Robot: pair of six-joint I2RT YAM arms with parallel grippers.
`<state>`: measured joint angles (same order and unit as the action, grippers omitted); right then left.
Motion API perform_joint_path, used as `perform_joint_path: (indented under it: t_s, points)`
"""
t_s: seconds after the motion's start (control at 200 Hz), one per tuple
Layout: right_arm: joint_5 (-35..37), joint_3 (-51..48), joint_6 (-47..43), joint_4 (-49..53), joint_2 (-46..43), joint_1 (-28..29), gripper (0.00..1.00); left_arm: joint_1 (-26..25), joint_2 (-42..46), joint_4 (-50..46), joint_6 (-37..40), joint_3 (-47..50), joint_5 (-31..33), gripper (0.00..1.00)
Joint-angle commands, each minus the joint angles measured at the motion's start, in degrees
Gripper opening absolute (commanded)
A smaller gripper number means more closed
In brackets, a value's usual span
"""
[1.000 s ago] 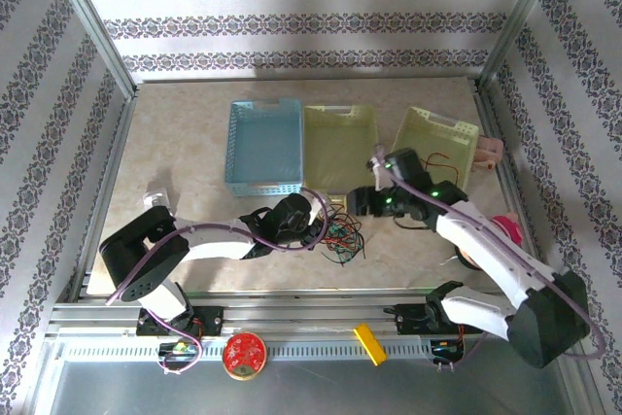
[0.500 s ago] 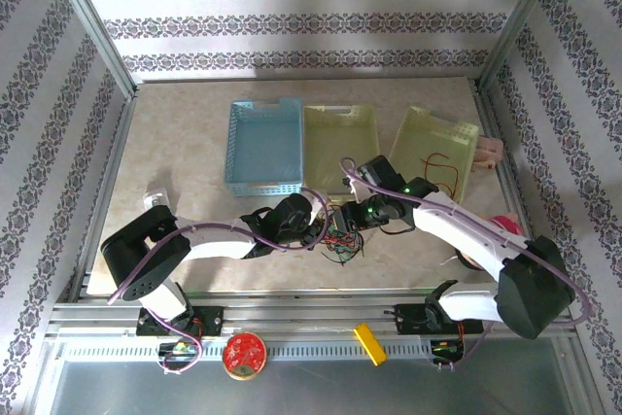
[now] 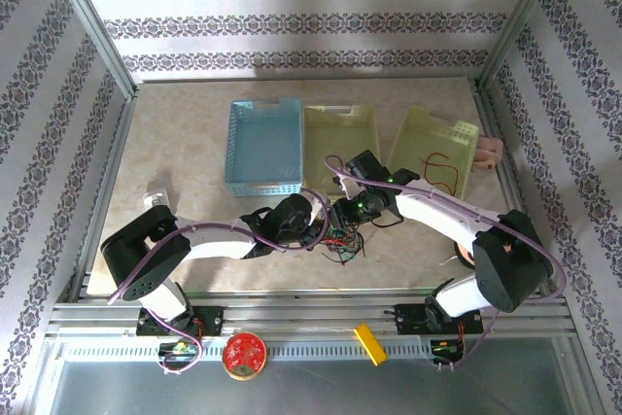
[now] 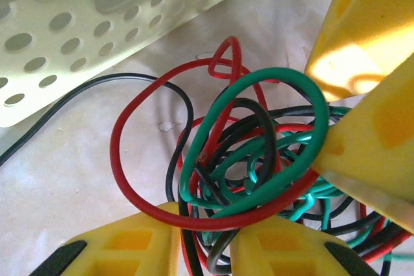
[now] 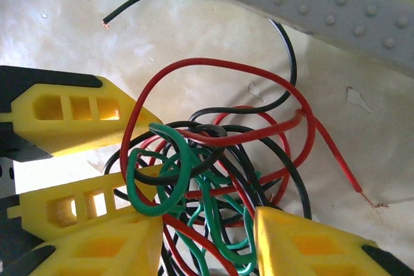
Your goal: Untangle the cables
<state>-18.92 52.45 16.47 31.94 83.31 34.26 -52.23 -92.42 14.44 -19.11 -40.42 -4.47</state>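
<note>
Beside the middle basket (image 3: pixel 338 143), the left gripper (image 4: pixel 206 227) seems pinched on the cables (image 4: pixel 246 159). The right gripper (image 5: pixel 208 240) straddles them, jaws apart

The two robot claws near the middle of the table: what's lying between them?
A tangled clump of red, green and black cables sits between the left gripper and the right gripper; the top view shows it.

From above, the cables (image 3: pixel 340 248) are half covered by the left claw (image 3: pixel 321 228) and the right claw (image 3: pixel 347 215), and the strands are too small to tell apart. In the left wrist view the tangle runs off the lower and right edges; whether that claw pinches it cannot be told. The right wrist view's lower edge cuts the clump off.
</note>
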Motion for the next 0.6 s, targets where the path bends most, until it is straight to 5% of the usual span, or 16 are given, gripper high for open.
perform_joint_path:
  t_s: [0.0,0.595]
  points:
    - [0.1,-1.1,-0.1,-1.7,-0.1,-0.3,0.33,-0.7,-0.1,-1.3,0.1,-0.6,-0.3,0.25]
    - [2.4,-9.3,3.6,0.1,-9.5,-3.7,0.35,-0.7,-2.0,-3.3,-1.2,-1.1,3.7,0.21]
